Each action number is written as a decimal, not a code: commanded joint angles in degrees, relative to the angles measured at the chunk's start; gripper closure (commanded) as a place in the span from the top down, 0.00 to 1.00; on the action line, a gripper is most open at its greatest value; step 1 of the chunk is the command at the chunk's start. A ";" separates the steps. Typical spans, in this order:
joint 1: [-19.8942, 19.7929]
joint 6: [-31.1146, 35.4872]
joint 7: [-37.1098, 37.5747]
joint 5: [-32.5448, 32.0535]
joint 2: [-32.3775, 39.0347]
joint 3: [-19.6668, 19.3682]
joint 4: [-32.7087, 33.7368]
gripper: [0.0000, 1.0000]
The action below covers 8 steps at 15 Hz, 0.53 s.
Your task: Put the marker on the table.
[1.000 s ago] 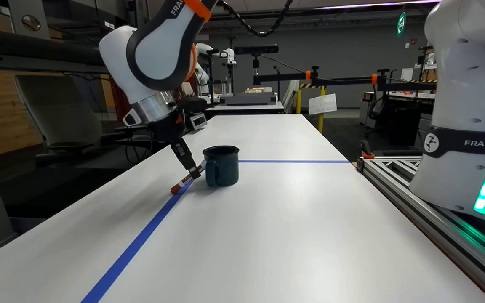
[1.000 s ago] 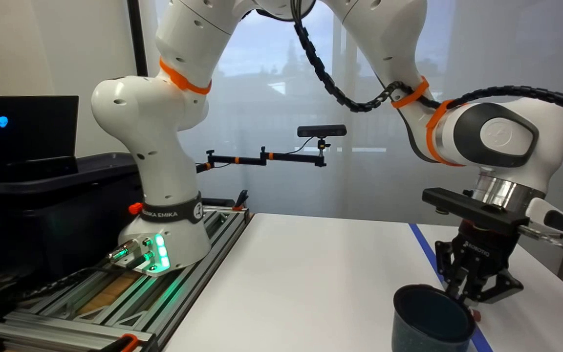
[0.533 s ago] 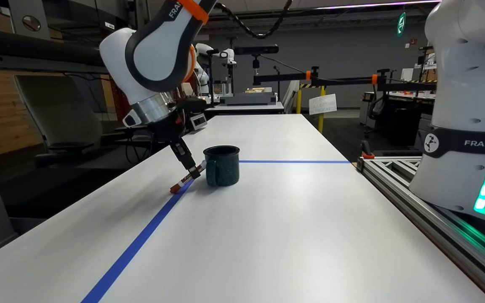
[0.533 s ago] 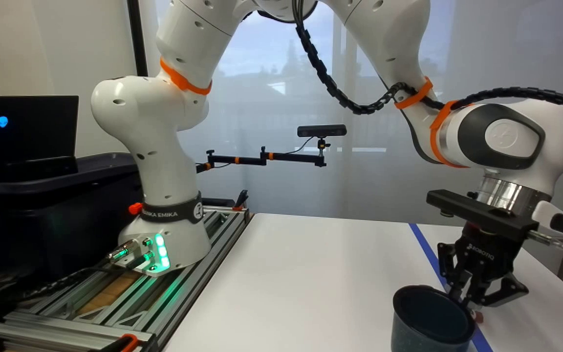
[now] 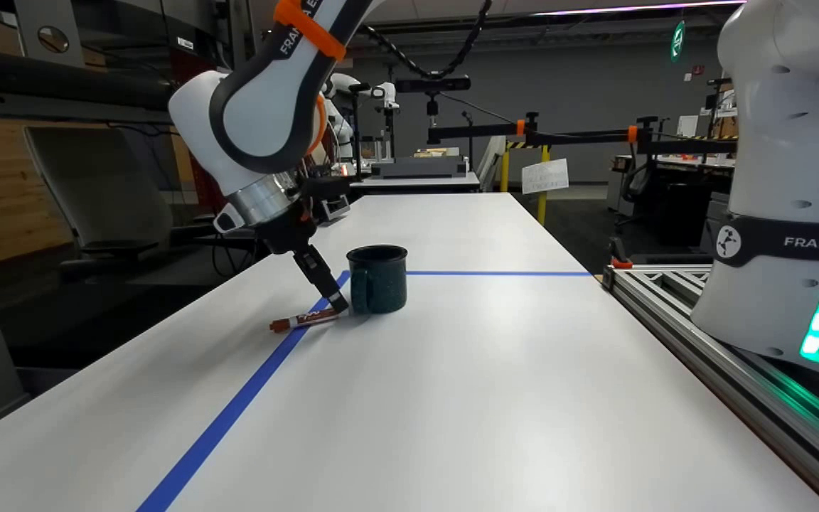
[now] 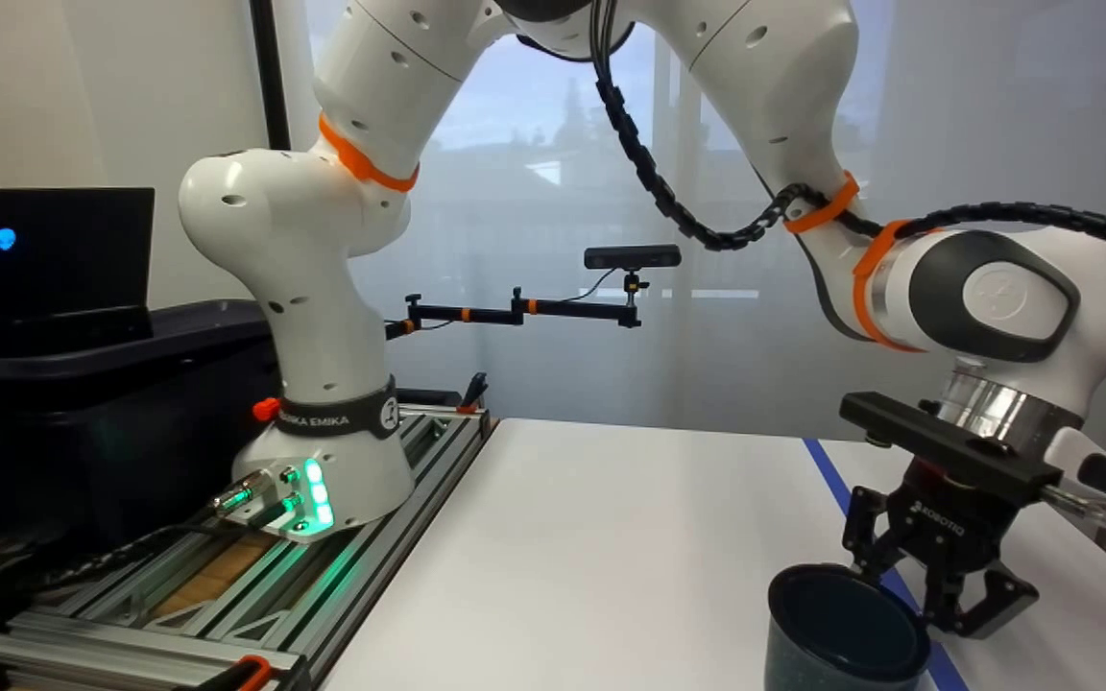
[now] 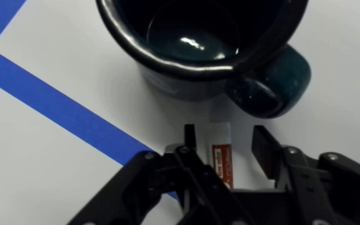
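Your gripper (image 7: pixel 224 137): fingers (image 7: pixel 262 150) parted well wider than the marker (image 7: pixel 221 162) is thick; you have hold of nothing. The wrist view shows white surface on both sides of the barrel between them. Whether the tips touch the table (image 5: pixel 495 398), you cannot tell.
Where your marker lies: on the table, across a line of blue tape (image 5: pixel 240 402). In an exterior view its red-brown end points between 8 and 9 o'clock, the opposite end close under your fingertips. In the wrist view it runs from 12 to 6, pale end at 12, the lower part hidden by the gripper.
Cup (image 7: pixel 195 47): dark blue-green and upright, just beyond the pale end at 12 in your wrist view, its handle (image 7: pixel 280 81) toward 4. Whether it touches the marker, you cannot tell.
Second tape strip (image 7: pixel 2 15): meets the line under the marker near the left edge of your wrist view, at about 10 o'clock.
Your arm (image 5: pixel 260 107): slopes to the marker from 11 o'clock in an exterior view, the gripper tilted.
Robot base (image 6: pixel 347 475): lit green, on the metal rail (image 6: pixel 390 557), between 9 and 10 o'clock from the cup in an exterior view.
Boom camera (image 6: pixel 632 257): black, in both exterior views, between 11 and 1 o'clock from the cup as you look.
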 commanded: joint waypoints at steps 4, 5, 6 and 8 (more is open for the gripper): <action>0.46 -4.54 3.70 1.09 -5.24 0.00 -0.40 1.00; 0.25 -6.71 5.26 3.18 -6.33 0.41 -0.13 1.00; 0.26 -8.31 7.62 4.94 -7.18 0.44 0.10 1.00; 0.14 -11.56 11.62 8.50 -9.34 0.31 0.33 1.00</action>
